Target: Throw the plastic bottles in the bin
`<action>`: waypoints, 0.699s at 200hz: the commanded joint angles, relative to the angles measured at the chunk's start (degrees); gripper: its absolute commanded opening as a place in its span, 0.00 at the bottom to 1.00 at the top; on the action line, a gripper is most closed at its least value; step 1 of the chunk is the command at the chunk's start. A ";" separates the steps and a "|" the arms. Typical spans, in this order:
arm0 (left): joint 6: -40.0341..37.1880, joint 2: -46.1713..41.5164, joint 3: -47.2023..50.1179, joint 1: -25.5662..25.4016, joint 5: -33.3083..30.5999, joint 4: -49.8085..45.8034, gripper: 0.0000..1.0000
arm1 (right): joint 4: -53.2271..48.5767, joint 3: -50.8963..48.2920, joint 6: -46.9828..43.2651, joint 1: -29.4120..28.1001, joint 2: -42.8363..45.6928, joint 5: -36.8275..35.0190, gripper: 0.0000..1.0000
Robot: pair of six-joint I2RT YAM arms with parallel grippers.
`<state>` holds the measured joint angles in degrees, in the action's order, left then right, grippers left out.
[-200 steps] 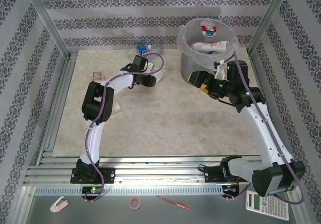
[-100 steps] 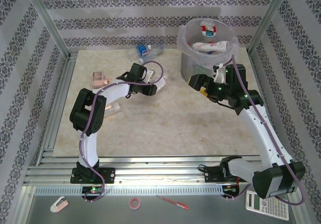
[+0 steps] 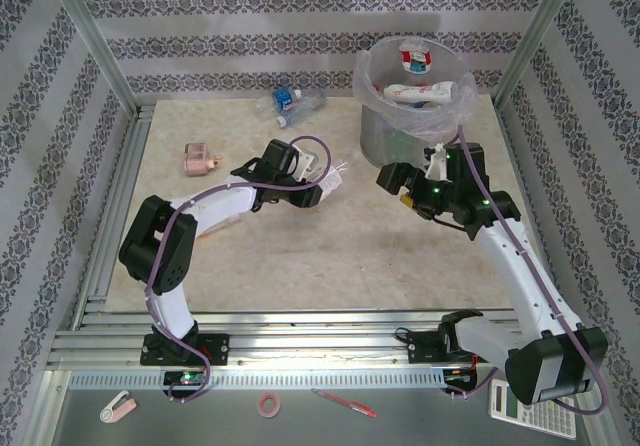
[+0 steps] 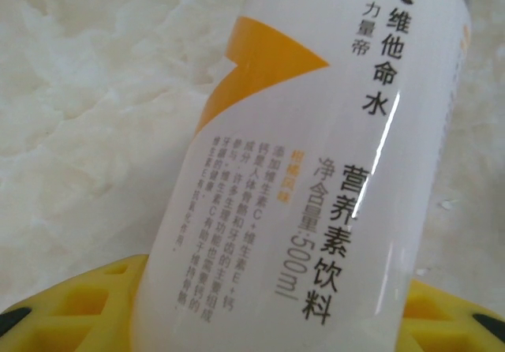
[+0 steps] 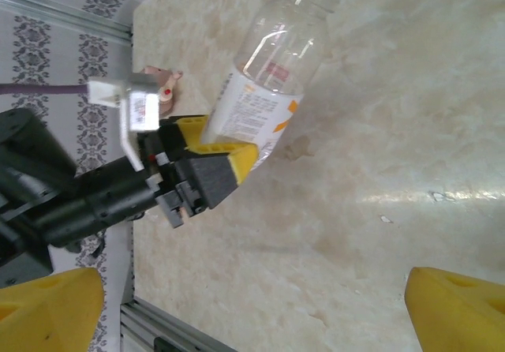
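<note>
The left hand (image 3: 327,180) clasps an orange-labelled bottle (image 4: 316,170), its neck aimed right toward the bin (image 3: 385,138). The right hand (image 3: 396,179), spread empty, hangs nearer the bin.

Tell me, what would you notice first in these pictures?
The left end effector grips an orange-and-white bottle near the middle of the marble table; its label with Chinese writing looms large in the left wrist view. At the far right stands the grey bin, with other things already inside.
</note>
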<state>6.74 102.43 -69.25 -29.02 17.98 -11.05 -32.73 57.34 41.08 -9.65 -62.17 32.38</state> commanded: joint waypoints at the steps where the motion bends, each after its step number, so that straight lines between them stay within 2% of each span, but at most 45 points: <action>1: 1.74 -2.97 1.18 -1.55 1.21 2.14 0.31 | 1.12 -1.04 1.30 -0.61 0.28 -0.53 0.98; 140: 5.78 -7.02 2.08 -7.37 6.02 3.27 0.30 | 12.54 -7.13 9.54 -2.96 -3.14 -0.03 0.98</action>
<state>11.22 98.37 -67.55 -35.33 22.39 -10.61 -23.88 51.75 48.38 -11.62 -64.60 32.58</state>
